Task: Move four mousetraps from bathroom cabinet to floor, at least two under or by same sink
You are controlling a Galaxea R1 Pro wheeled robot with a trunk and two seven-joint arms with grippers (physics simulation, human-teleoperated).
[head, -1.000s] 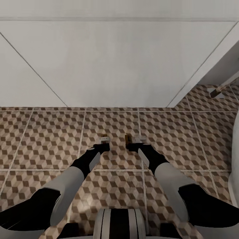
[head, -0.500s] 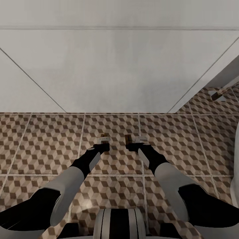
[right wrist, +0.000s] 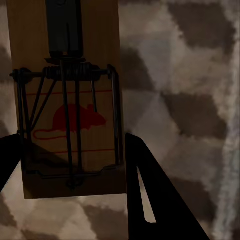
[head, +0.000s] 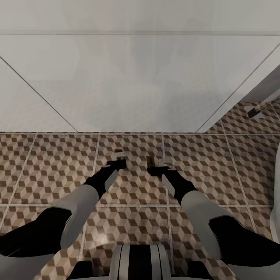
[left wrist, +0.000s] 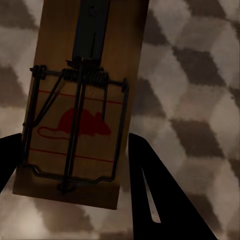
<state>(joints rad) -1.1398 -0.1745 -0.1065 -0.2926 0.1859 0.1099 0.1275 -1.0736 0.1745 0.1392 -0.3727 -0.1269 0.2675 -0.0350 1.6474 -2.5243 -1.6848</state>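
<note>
Both grippers, left (head: 119, 158) and right (head: 154, 163), are each clamping a mousetrap (left wrist: 80, 105) (right wrist: 70, 100) above the bathroom floor (head: 54, 163). Neither trap is lying on the tiles yet, so I'd judge setting them down is left.

Even, diffuse light fills the head view; the white wall (head: 140, 81) at the far side is bright and faintly mottled, without glare. The cube-patterned floor (head: 50, 163) shows crisp, with no strong shadows. Both wrist views are dim and soft; the tiles (left wrist: 195, 100) there blur while each mousetrap (right wrist: 70, 100) stays sharper.
</note>
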